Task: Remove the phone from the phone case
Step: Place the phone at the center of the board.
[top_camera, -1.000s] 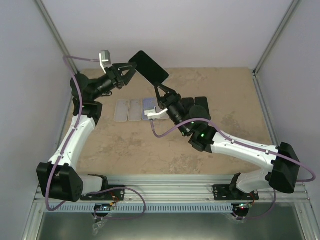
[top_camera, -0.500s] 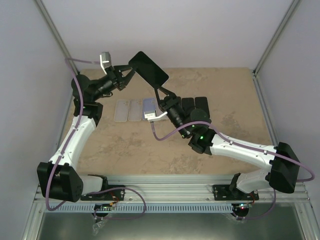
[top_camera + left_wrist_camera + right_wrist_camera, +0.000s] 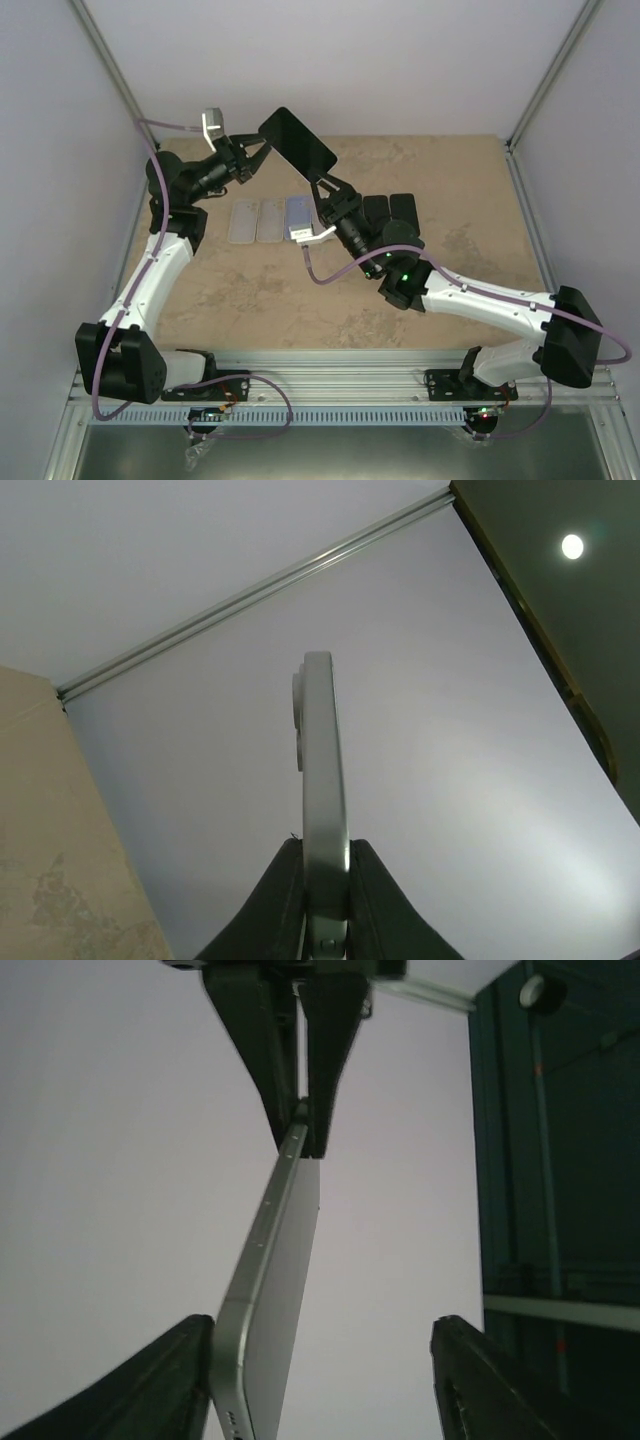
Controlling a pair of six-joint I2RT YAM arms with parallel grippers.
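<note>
The phone (image 3: 297, 140) is held in the air above the far part of the table, its dark face up in the top view. My left gripper (image 3: 258, 150) is shut on its left end. In the left wrist view the phone (image 3: 322, 770) stands edge-on, silver, with both fingers (image 3: 275, 895) pressed against it. My right gripper (image 3: 322, 190) is open at the phone's other end. In the right wrist view the phone (image 3: 275, 1300) leans against my left-hand finger (image 3: 185, 1360), with a wide gap to the other. No phone case is on it.
A row of flat things lies on the table (image 3: 450, 200) under the phone: two clear cases (image 3: 243, 220), a bluish one (image 3: 298, 212) and two black ones (image 3: 390, 212). Grey walls close in the back and both sides.
My left gripper has shut on the phone's left end. My right gripper, shut on the phone before, has opened. The phone has hardly moved.
</note>
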